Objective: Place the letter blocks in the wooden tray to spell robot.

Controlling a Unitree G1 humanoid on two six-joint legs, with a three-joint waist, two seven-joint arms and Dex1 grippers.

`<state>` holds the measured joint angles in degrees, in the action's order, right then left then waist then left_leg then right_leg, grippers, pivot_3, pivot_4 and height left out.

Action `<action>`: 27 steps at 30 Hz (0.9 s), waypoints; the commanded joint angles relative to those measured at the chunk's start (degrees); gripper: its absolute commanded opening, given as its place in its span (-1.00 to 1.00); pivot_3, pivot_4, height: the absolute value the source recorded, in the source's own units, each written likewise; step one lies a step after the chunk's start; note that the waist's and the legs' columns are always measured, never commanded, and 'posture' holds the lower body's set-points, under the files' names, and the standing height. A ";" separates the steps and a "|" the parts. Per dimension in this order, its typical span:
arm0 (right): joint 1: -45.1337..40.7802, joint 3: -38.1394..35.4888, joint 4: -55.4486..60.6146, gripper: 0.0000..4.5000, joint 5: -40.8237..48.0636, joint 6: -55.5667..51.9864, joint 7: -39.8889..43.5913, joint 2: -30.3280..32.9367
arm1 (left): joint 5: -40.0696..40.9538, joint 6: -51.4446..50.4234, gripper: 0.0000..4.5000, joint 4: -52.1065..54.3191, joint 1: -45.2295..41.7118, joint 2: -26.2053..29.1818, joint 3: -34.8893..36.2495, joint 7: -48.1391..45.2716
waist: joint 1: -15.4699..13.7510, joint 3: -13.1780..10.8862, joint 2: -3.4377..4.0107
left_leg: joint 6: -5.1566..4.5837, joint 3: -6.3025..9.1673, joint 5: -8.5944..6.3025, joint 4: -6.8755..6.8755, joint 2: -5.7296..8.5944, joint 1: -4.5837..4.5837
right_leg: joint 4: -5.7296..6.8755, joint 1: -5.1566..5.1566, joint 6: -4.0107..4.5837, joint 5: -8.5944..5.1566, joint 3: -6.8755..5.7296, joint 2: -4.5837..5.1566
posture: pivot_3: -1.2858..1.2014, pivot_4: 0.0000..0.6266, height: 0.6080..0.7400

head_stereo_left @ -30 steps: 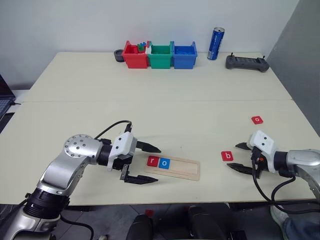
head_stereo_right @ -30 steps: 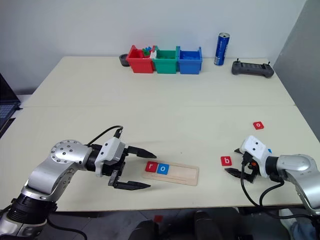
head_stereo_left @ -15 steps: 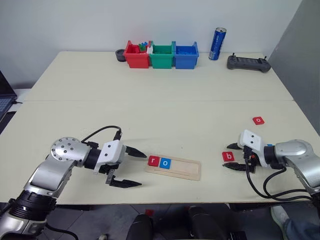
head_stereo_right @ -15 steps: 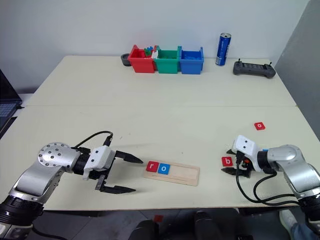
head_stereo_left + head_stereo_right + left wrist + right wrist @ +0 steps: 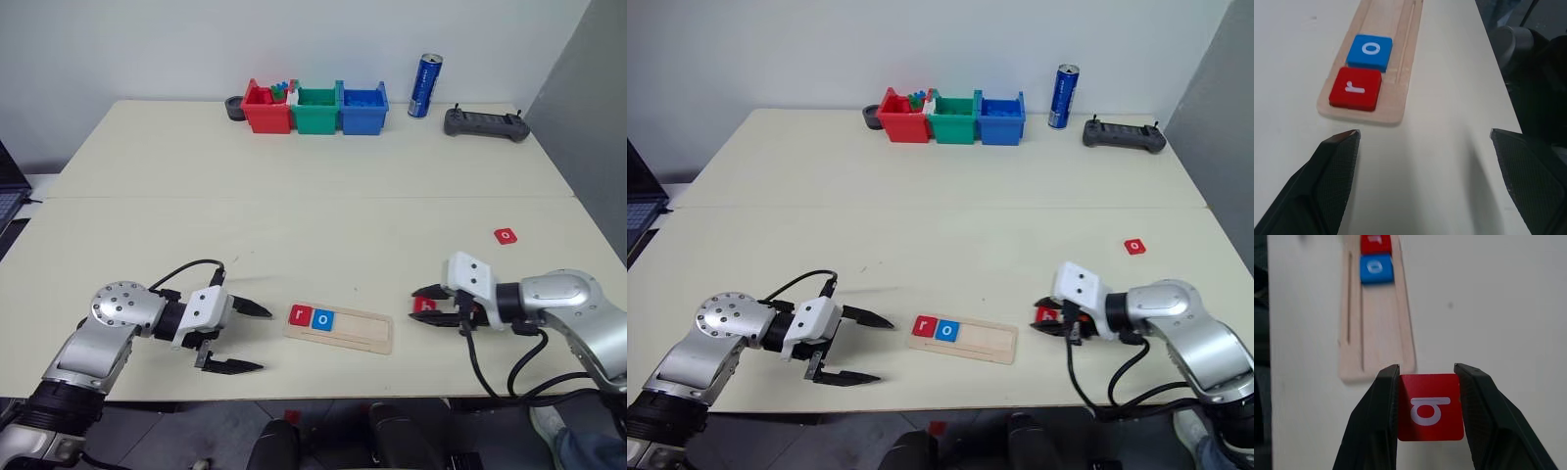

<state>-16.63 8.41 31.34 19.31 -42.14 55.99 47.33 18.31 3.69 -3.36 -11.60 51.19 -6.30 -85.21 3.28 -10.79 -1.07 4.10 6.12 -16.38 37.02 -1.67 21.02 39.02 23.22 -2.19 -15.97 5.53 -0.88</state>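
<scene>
The long, flat, light-wood tray (image 5: 339,328) with its shallow lengthwise groove lay near the front edge of the cream table (image 5: 313,186), between my two arms. Two small square letter tiles sat side by side at its left end: a red one with a white r (image 5: 300,314) and, touching it, a blue one with a white o (image 5: 324,318). The rest of the groove was bare wood.

I had my right gripper (image 5: 1426,404) closed on a third tile, the red square marked with a white b (image 5: 1430,406), one black finger pressed against each of its side edges. In the head views that tile (image 5: 423,305) was just beyond the right end of the tray, close to it but not over it, and my right gripper pointed leftward toward the tray. The tile was clear of the table surface.

Another red tile with a white o (image 5: 505,235) lay alone on the table, farther back and well to the right of the tray.

My left gripper (image 5: 250,339) was to the left of the tray, its two black fingers spread wide and holding nothing, with their tips aimed at the tray's left end and apart from it.

Along the far edge of the table stood a red plastic bin (image 5: 265,109), a green bin (image 5: 314,110) and a blue bin (image 5: 361,109) in a row, with a blue drink can (image 5: 423,86) and a dark grey handheld controller (image 5: 485,123) to their right.
</scene>
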 commanded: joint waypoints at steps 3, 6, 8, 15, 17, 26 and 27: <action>-3.81 8.32 4.50 -0.39 -1.95 -5.94 -7.60 -6.59 | -0.07 1.76 1.00 0.47 0.12 -0.14 1.02 -0.09 | 0.02 0.00 0.00 | 0.00 0.01 0.00 -0.01 0.00 0.00 | 0.00 0.00 0.00 0.00 -0.01 0.00 | 0.03 -0.52 1.00; -5.60 13.81 2.91 -0.39 -4.68 -5.77 -9.29 -9.15 | -0.21 1.19 1.00 1.62 0.04 -0.41 0.71 0.48 | 0.03 0.00 0.00 | 0.00 0.01 0.00 -0.02 -0.01 0.01 | 0.00 0.02 0.02 0.01 -0.01 0.00 | 0.03 -0.52 1.00; -6.82 16.71 1.70 -0.39 -5.99 -5.22 -9.13 -9.84 | -0.24 0.34 1.00 2.95 0.06 -0.54 0.48 1.02 | 0.03 0.00 0.00 | 0.00 0.01 0.00 -0.02 0.00 0.01 | -0.01 0.03 0.03 0.01 -0.02 0.00 | 0.03 -0.52 1.00; -12.12 20.65 -3.51 -0.39 -7.44 -4.60 -7.58 -12.04 | -0.38 -1.18 1.00 5.28 0.54 -0.73 0.17 2.10 | 0.06 0.00 0.00 | 0.00 0.02 0.00 -0.01 -0.01 0.00 | 0.00 0.03 0.03 0.01 -0.03 -0.01 | 0.03 -0.52 1.00; -12.51 21.15 -4.35 -0.39 -7.78 -4.12 -7.09 -12.24 | -0.37 -1.28 1.00 5.41 0.63 -0.71 0.17 2.24 | 0.07 0.00 0.00 | 0.00 0.03 0.00 -0.03 -0.01 0.00 | 0.00 0.04 0.03 0.01 -0.04 -0.01 | 0.03 -0.52 1.00; -13.09 23.12 -6.52 -0.39 -9.14 -2.09 -5.49 -13.59 | -0.42 2.17 1.00 2.02 2.00 -0.38 1.15 1.18 | 0.08 0.00 0.00 | -0.01 0.03 0.00 -0.03 -0.01 0.00 | 0.00 0.04 0.05 0.02 -0.05 0.00 | 0.03 -0.52 1.00; -13.10 23.17 -6.72 -0.39 -9.31 -1.98 -5.39 -13.78 | -0.48 2.53 1.00 1.70 2.08 -0.39 1.15 1.14 | 0.08 0.00 0.00 | 0.00 0.03 0.00 -0.03 -0.01 0.00 | 0.00 0.04 0.05 0.02 -0.05 0.00 | 0.03 -0.52 1.00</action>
<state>-28.72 31.29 23.98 10.21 -45.27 50.03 33.91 17.71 4.73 -1.51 -9.64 50.42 -6.47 -83.62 3.36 -10.78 -1.07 4.10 6.15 -16.38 36.99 -1.68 21.03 39.02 23.27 -2.14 -15.95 5.48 -0.89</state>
